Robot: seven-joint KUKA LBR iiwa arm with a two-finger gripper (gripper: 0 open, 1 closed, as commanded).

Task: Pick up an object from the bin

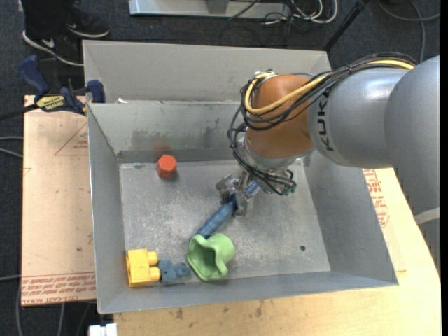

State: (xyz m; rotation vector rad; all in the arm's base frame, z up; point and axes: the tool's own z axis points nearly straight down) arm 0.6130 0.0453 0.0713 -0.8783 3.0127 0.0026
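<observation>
Gripper [236, 193]: low at bin [105, 187] centre, on blue rod's [215, 221] far end; hold cannot be told. Rod apparently unlifted, touching green cup [210, 257]. Lift outstanding.

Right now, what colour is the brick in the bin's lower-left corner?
The brick is yellow, clear in the camera view.

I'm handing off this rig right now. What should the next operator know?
Gripper: low over the middle of the bin, at the upper end of a long blue stick. Whether it holds the stick cannot be told.
Things: the stick's lower end meets a green cup-shaped piece near the front wall. A yellow brick and a small blue piece lie front-left, and an orange cylinder is by the back wall.
Done: nothing lifted out.
Left: grip one thing and raise it.
</observation>
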